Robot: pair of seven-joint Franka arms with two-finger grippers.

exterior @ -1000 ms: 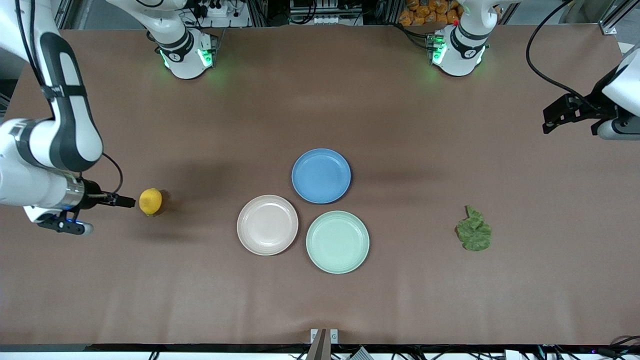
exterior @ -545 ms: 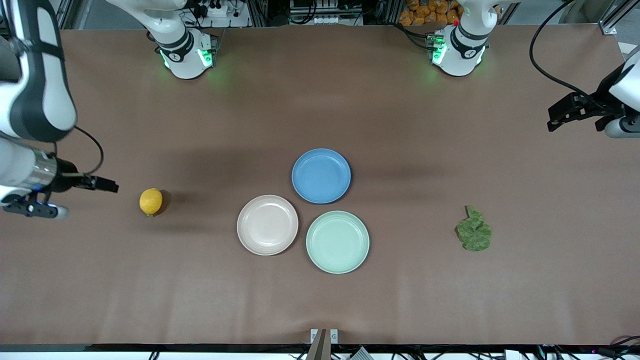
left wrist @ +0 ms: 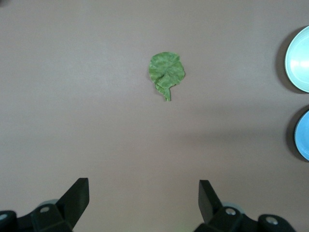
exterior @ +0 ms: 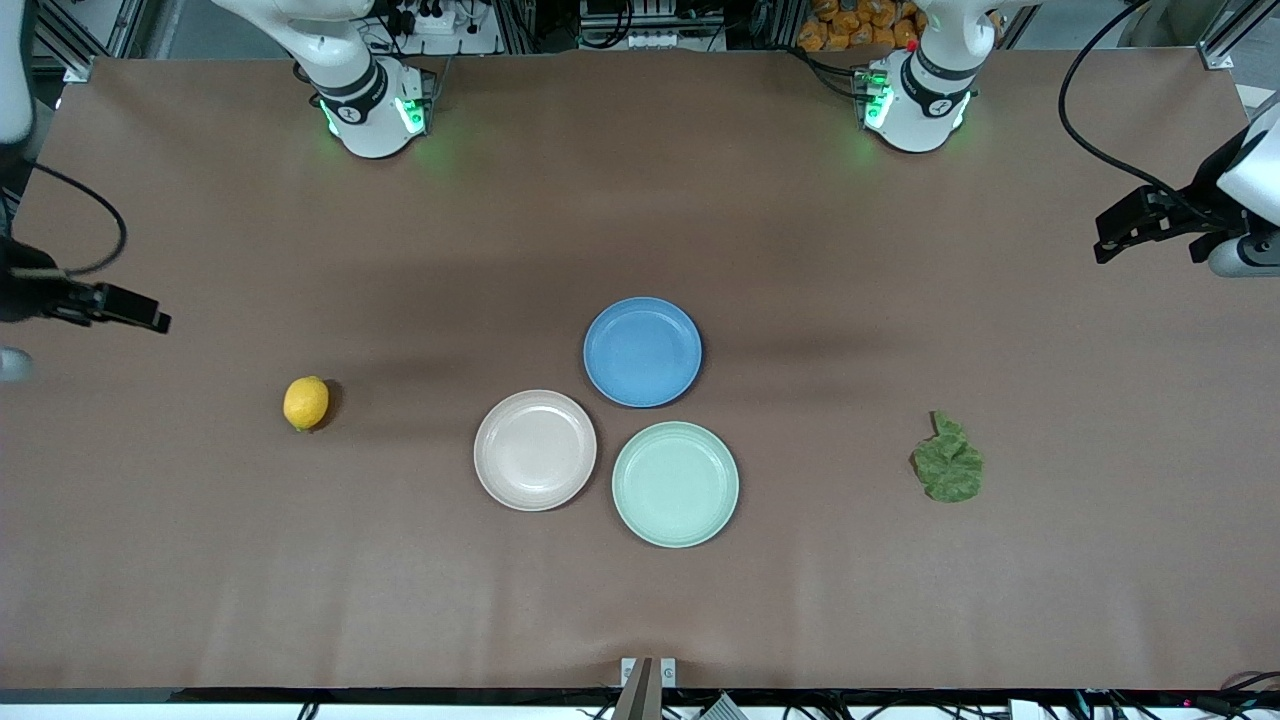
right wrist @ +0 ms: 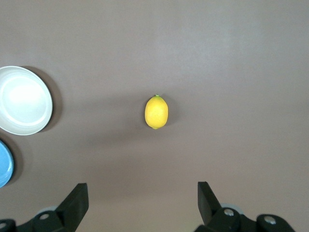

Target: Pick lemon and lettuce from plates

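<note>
the mint green plate (exterior: 675,484) lies nearest the front camera, bare, with the beige-pink plate (exterior: 535,450) just beside it toward the right arm's end of the table, also bare. the lettuce (exterior: 948,464) lies flat on the brown table (exterior: 640,600), well apart from the mint green plate toward the left arm's end, its small stem tip pointing away from the front camera; it rests on no plate. the lemon (exterior: 305,403) sits on the table too, well apart from the beige-pink plate toward the right arm's end, a little farther from the front camera than the lettuce. the blue plate (exterior: 642,351) comes next, farther from the camera than the other two plates and close to both, nothing on it. the right gripper (exterior: 130,309) hangs over the table at the right arm's end, holding nothing; in the right wrist view its fingers (right wrist: 72,208) are spread wide, with the lemon (right wrist: 156,112) lying clear of them on the table and the beige-pink plate (right wrist: 29,79) at the edge of that view. the left gripper (exterior: 1135,225) hangs over the table at the left arm's end, holding nothing; in the left wrist view its fingers (left wrist: 75,198) are spread wide as well, and the lettuce (left wrist: 166,74) lies clear of them, untouched.
</note>
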